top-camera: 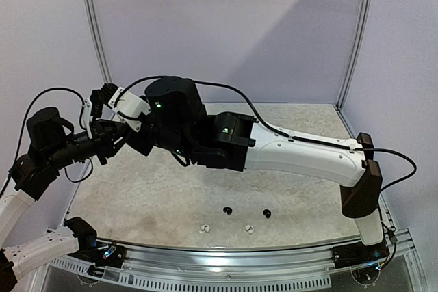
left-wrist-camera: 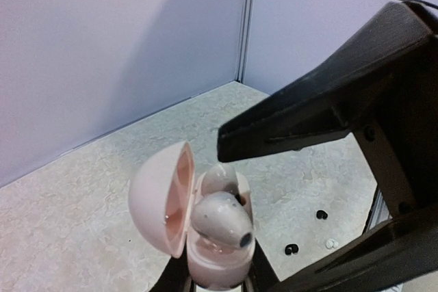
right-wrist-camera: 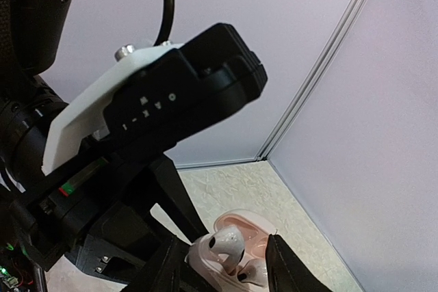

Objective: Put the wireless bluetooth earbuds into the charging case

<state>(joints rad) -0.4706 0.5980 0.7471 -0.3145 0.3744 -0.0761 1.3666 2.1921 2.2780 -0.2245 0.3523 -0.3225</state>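
Note:
My left gripper (left-wrist-camera: 219,273) is shut on the base of the pink charging case (left-wrist-camera: 164,200), held in the air with its lid swung open to the left. One white earbud (left-wrist-camera: 222,220) sticks up out of the front pocket. Another (left-wrist-camera: 222,177) sits deeper behind it. My right gripper (right-wrist-camera: 229,264) stands open, its fingers (right-wrist-camera: 284,261) straddling the case (right-wrist-camera: 256,227) and the raised earbud (right-wrist-camera: 226,243) without touching them. In the top view the two grippers (top-camera: 118,136) (top-camera: 130,128) meet above the table's left side, hiding the case. Loose black earbuds (top-camera: 227,210) (top-camera: 266,214) and white ones (top-camera: 203,228) (top-camera: 249,229) lie near the front.
The right arm (top-camera: 301,155) stretches across the table from right to left. The lavender walls (top-camera: 226,25) close in the back and sides. In the left wrist view the right gripper's black fingers (left-wrist-camera: 294,121) loom close at the right.

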